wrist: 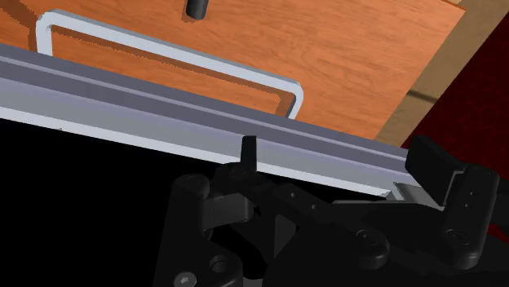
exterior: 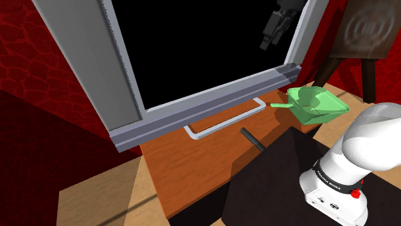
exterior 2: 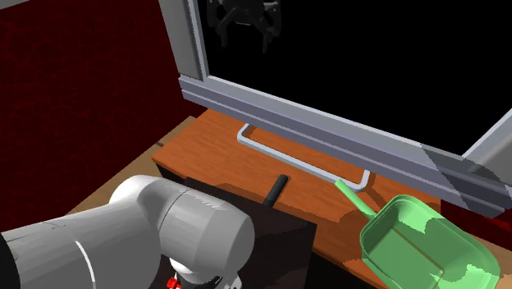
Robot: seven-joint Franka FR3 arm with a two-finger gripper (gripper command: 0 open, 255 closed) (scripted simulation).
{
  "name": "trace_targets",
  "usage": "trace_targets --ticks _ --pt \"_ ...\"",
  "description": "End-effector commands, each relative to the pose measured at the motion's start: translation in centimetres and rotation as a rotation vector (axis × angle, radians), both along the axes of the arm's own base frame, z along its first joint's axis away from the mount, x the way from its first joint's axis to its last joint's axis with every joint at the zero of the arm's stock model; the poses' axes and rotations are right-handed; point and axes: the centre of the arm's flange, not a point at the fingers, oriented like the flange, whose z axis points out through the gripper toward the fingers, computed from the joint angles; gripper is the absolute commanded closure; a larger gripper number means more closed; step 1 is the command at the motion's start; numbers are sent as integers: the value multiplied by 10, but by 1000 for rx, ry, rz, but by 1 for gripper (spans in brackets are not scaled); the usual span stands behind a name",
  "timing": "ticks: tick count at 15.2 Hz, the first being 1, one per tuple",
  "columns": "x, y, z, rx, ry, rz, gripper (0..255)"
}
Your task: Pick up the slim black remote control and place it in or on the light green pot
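The slim black remote [exterior: 252, 140] lies on the wooden top [exterior: 193, 167], partly over the edge nearest my dark stand; it also shows as remote [exterior 2: 276, 190] and its end as remote [wrist: 198, 7]. The light green pot [exterior: 316, 106] with its thin handle sits at the shoulder view's right end of the top, seen again as pot [exterior 2: 427, 246]. My gripper [exterior: 270, 40] hangs high above the grey sill against the black area, far from both. The gripper [exterior 2: 244, 39] is open, and in the wrist view the gripper [wrist: 338, 159] has nothing between its fingers.
A pale bar handle [exterior: 225, 119] lies on the wood between sill and remote. A grey window frame [exterior: 212, 96] runs along the back of the top, with a black area beyond it. A brown wooden piece [exterior: 366, 32] stands behind the pot. Red walls surround.
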Motion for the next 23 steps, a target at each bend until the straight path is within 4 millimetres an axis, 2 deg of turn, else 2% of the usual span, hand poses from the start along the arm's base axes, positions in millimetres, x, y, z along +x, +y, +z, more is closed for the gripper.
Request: trace_targets --ticks 1,12,23 --pt "0 0 0 0 0 0 0" --pt "18 -29 -140 4 60 -106 0" --pt "24 -58 -281 8 121 -212 0"
